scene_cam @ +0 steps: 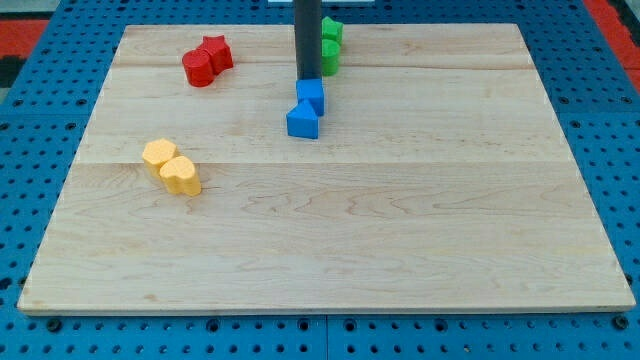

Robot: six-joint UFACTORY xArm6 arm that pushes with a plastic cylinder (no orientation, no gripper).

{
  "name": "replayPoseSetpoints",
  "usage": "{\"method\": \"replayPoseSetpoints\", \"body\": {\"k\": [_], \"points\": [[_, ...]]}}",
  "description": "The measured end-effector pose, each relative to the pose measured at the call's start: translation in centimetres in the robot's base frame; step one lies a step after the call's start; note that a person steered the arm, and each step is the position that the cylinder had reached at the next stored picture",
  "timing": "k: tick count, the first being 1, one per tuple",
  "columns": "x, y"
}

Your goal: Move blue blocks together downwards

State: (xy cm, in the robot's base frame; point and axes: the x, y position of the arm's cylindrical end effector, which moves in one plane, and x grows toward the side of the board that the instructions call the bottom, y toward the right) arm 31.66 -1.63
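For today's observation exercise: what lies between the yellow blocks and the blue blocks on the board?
Nothing: the camera view shows bare wood between the yellow blocks and the blue blocks.

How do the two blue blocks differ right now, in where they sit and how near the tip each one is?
The upper blue block sits directly below my tip, apparently touching it; the lower blue block lies farther toward the view's bottom, with the upper one between it and the tip. The lower one is also set slightly to the view's left of the upper. The upper one is a cube and the lower one is a triangular block. They share the same blue colour and sit against each other as a pair.
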Motion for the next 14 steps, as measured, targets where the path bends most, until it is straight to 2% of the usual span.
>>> {"method": "replayPoseSetpoints", "body": {"k": [2, 3, 4, 5, 7, 11, 14], "points": [[3.6, 0.0], [1.5, 4.8], [-4.7, 11.1], [-11.2, 11.8], [-12.5, 9.3], [-12.5, -5.7], [-10.4, -3.7]]}}
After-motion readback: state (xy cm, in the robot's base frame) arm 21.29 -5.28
